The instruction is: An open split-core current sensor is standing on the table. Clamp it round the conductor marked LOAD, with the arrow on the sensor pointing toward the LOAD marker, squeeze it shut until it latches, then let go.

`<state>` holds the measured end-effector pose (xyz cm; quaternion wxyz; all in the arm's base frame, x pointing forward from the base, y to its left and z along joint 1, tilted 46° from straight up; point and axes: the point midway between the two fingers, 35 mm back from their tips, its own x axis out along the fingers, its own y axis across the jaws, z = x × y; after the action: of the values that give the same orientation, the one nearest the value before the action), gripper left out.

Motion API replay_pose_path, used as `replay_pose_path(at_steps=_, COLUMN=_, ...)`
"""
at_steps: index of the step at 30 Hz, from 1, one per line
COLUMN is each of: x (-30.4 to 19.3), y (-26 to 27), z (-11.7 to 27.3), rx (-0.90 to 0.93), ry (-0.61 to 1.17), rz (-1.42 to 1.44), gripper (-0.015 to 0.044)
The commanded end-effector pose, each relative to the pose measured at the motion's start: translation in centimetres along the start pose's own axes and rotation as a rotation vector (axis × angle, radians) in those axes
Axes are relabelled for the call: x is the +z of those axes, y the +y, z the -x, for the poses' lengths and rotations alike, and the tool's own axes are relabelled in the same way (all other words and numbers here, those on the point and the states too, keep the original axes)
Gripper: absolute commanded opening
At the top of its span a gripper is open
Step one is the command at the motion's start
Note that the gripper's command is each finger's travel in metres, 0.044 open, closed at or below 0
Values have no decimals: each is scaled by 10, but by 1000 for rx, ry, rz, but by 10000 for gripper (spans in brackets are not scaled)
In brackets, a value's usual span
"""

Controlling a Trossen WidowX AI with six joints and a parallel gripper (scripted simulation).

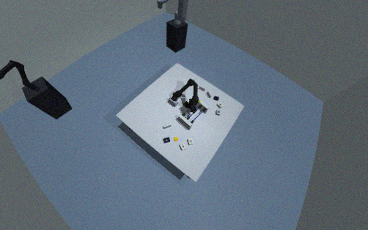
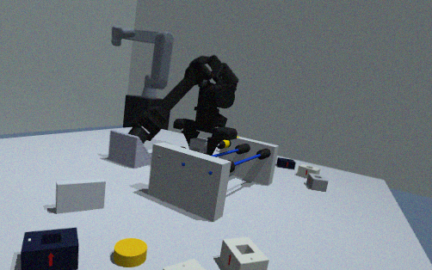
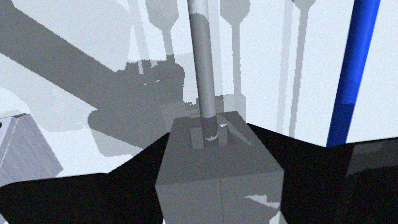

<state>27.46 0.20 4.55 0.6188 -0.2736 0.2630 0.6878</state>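
Pinching the grey sensor (image 2: pixel 195 145) (image 3: pixel 220 165) between its fingers, my gripper (image 2: pixel 200 148) (image 3: pixel 208 133) points down at the centre of the exterior frame. At left there I see a pale block (image 2: pixel 80 196) upright on the table (image 1: pixel 155 106) (image 2: pixel 118 228). In the wrist view, the sensor sits at lower centre, a grey conductor (image 3: pixel 202 65) running into its opening; I can't tell whether its halves are latched. Right of it, a blue rod (image 3: pixel 351 75) slants through the upper right, apart from the sensor.

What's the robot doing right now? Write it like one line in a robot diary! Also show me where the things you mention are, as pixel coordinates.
gripper (image 2: pixel 200 148) (image 3: pixel 208 133): shut on grey sensor (image 2: pixel 195 144) (image 3: pixel 220 170) | grey rod (image 3: pixel 202 65): through sensor
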Motion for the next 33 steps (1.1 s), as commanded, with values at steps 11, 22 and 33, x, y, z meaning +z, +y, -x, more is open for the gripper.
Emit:
replay_pose_path(at_steps=11, x=0, y=0, z=-1, rx=5, ry=1, rz=-1, gripper=131)
replay_pose_path(at_steps=22, x=0, y=0, z=-1, rx=5, ry=1, rz=-1, gripper=264)
replay_pose_path(at_steps=33, x=0, y=0, z=-1, rx=5, ry=1, rz=-1, gripper=264)
